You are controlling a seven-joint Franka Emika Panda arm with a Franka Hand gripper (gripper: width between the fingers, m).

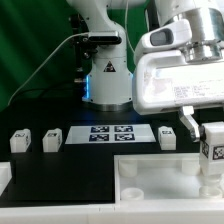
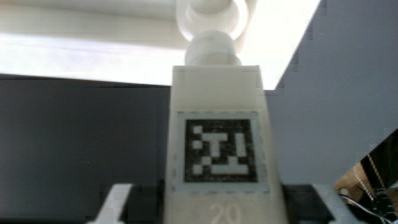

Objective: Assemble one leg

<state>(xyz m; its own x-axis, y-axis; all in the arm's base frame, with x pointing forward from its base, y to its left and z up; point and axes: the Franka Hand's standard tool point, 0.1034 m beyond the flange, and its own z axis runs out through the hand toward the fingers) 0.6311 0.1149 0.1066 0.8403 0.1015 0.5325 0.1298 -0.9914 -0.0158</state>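
Gripper (image 1: 208,130) clamped on one upright leg (image 1: 214,148) at the exterior view's right.
From the exterior view's left, on the black table (image 1: 80,155): a spare leg (image 1: 20,140), another spare leg (image 1: 52,138), the marker board (image 1: 110,133) and a third spare leg (image 1: 168,134). The held leg, tag outward, is over the white tabletop (image 1: 150,180).

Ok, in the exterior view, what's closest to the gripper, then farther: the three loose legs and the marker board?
Sides as the exterior view shows them:
1. Right leg, beside the board.
2. Marker board, middle.
3. Middle-left leg, beside the board.
4. Far-left leg, end of the row.
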